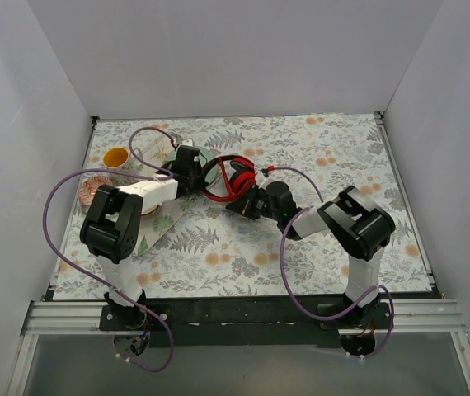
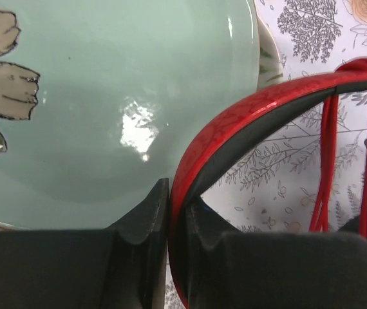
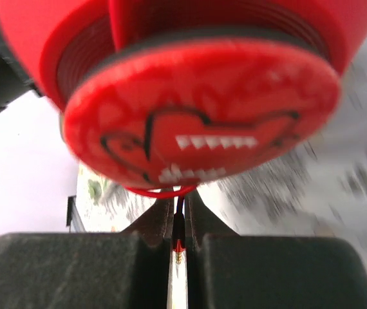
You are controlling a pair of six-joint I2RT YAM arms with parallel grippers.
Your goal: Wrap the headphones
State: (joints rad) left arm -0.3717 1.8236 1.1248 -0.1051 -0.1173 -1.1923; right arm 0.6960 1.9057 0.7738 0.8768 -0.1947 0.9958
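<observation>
left arm: black joints, white link | right arm: black joints, white link | cables: thin, purple, looping from each base | fingers: matte black, wedge-tipped, both wrists

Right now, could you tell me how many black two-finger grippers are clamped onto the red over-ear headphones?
2. The left gripper pinches the black-lined headband beside the pale green glazed plate; the right gripper pinches the thin red cable below an ear cup.

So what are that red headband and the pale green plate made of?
Headband: likely hard plastic, glossy red outside with sharp glints, matte black lining inside. Plate: probably glazed ceramic, smooth with a bright reflection; could be glass.
</observation>
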